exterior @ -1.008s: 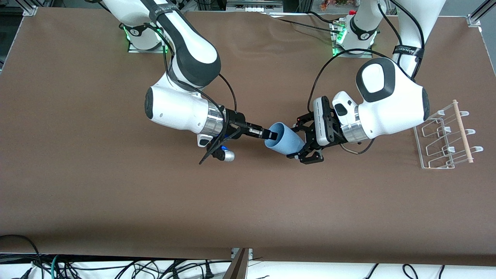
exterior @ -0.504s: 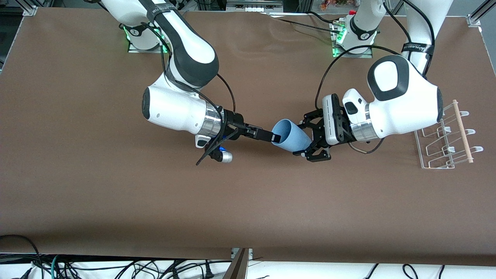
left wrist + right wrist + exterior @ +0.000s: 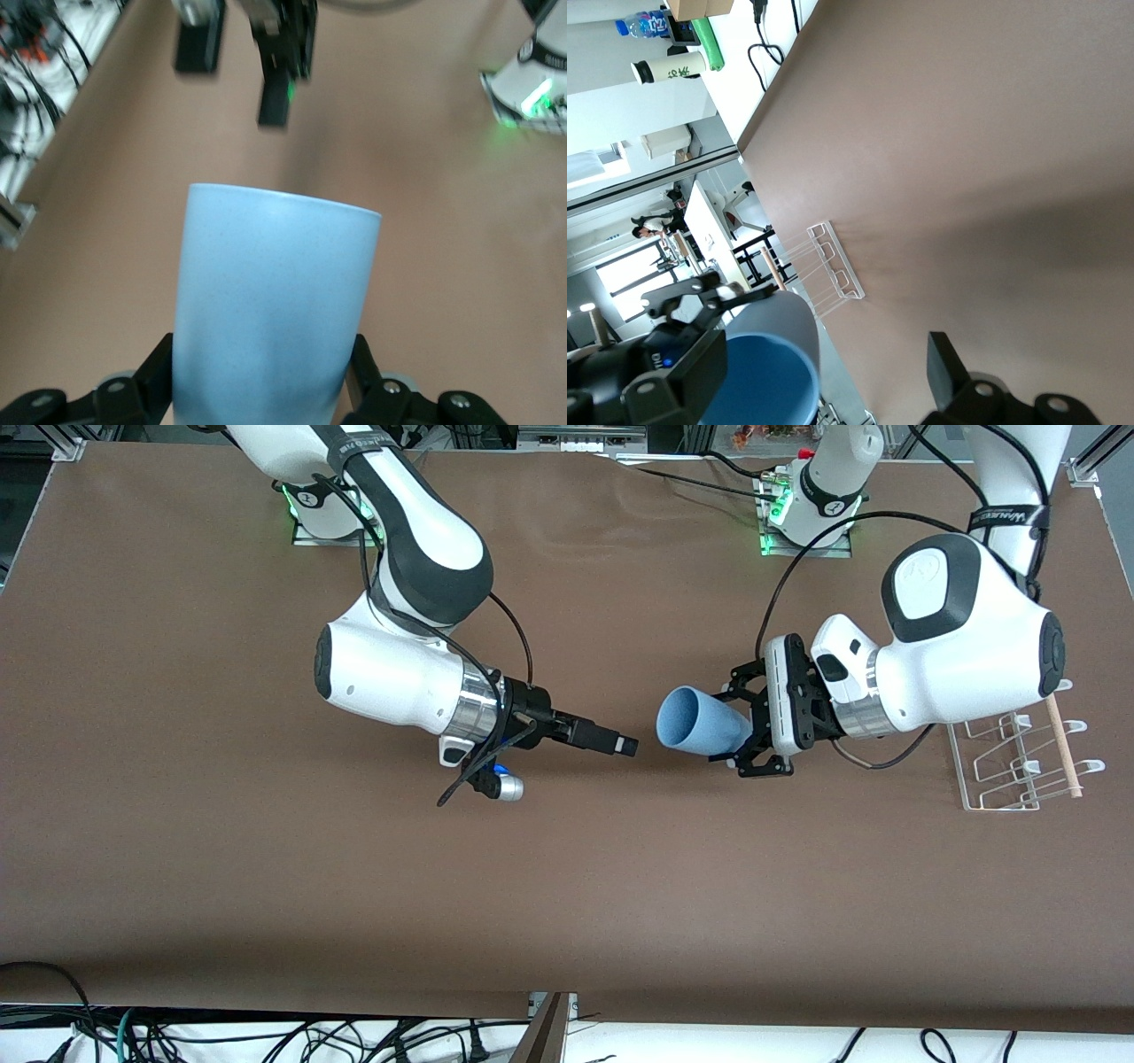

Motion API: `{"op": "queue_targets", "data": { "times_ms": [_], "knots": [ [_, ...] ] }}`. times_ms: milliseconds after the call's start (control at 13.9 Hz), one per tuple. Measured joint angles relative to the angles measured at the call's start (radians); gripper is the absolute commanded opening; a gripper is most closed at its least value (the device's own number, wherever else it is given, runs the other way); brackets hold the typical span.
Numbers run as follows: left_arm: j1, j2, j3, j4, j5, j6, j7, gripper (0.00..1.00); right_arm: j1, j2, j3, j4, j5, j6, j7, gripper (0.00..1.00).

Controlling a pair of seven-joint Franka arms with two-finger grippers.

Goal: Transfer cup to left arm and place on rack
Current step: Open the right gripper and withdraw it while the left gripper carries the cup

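One brown tabletop (image 3: 221, 886) is seen, carrying two white arms and one rack. The left arm (image 3: 966, 638) is reached in from its base toward the middle of the tabletop, and the right arm (image 3: 399, 664) from its own base likewise. One white wire rack (image 3: 1019, 766) with a single pale wooden dowel (image 3: 1061, 748) is stood at the left arm's end of the tabletop, just beside the left arm's wrist. One light-blue cup (image 3: 700, 724) is held sideways above the middle of the tabletop, its open mouth turned toward the right gripper. The left gripper (image 3: 753, 726) is clamped on the cup's base end, one of its two black fingers (image 3: 146, 381) pressed to each side. The right gripper (image 3: 620, 744) is held over the tabletop apart from the cup's mouth, and its two fingers (image 3: 948, 367) are spread wide with nothing between them.
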Motion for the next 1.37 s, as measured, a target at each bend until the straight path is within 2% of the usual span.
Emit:
{"op": "queue_targets", "data": {
  "times_ms": [144, 216, 504, 648, 1008, 1224, 1368],
  "knots": [
    [0.000, -0.007, 0.000, 0.000, 0.134, -0.053, -0.087, 0.09, -0.025, -0.004, -0.007, 0.009, -0.012, -0.070, -0.002, 1.00],
    [0.000, -0.010, 0.000, 0.000, 0.206, -0.087, -0.128, 0.09, -0.039, -0.007, -0.009, 0.015, -0.047, -0.103, -0.003, 1.00],
    [0.002, -0.014, 0.004, 0.039, 0.560, -0.251, -0.231, 0.09, -0.086, -0.026, -0.012, 0.016, -0.297, -0.238, -0.003, 1.00],
    [0.005, -0.015, 0.014, 0.075, 0.722, -0.336, -0.255, 0.13, -0.113, -0.030, -0.015, 0.016, -0.374, -0.294, -0.003, 1.00],
    [0.006, -0.015, 0.019, 0.129, 1.062, -0.488, -0.300, 0.13, -0.155, -0.063, -0.027, 0.018, -0.684, -0.389, -0.008, 1.00],
    [-0.006, -0.010, 0.009, 0.135, 1.272, -0.564, -0.316, 0.13, -0.156, -0.083, -0.080, 0.018, -0.801, -0.461, -0.088, 1.00],
    [-0.011, 0.021, 0.005, 0.119, 1.385, -0.608, -0.323, 0.13, -0.157, -0.083, -0.135, 0.018, -0.842, -0.492, -0.194, 1.00]
  ]
}}
